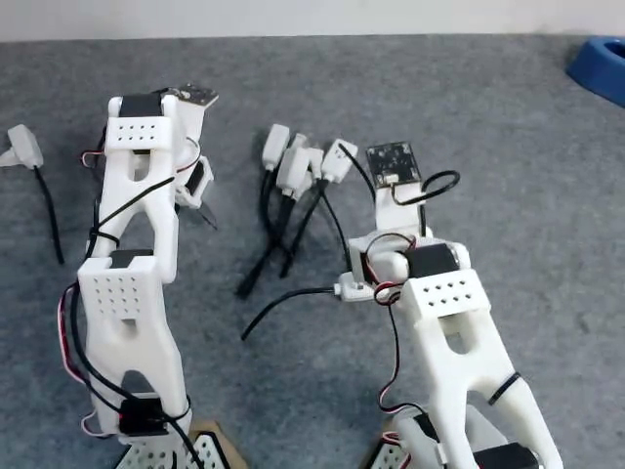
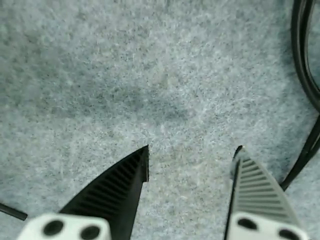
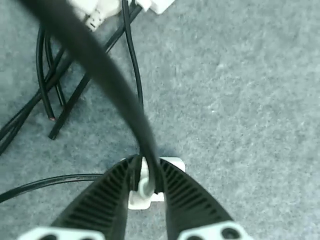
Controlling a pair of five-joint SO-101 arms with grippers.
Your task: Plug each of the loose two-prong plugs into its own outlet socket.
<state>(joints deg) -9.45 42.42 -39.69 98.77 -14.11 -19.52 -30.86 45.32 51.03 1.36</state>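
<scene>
My right gripper (image 1: 357,278) (image 3: 147,162) is shut on a white two-prong plug (image 1: 349,290) (image 3: 150,200) low over the grey carpet; the plug's black cable (image 1: 283,303) runs up past the wrist camera. A cluster of white plugs and sockets (image 1: 301,158) (image 3: 95,12) with black cables (image 3: 55,95) lies between the two arms, farther back. Another white plug (image 1: 21,147) with its cable lies alone at the far left. My left gripper (image 1: 200,200) (image 2: 192,150) hangs open over bare carpet, left of the cluster, with nothing between its fingers (image 2: 122,182).
A blue container (image 1: 601,68) sits at the back right corner. Black cables (image 2: 305,75) run close by the left gripper. A thick black wire (image 3: 95,70) crosses in front of the right wrist camera. Open carpet (image 1: 527,186) stretches to the right.
</scene>
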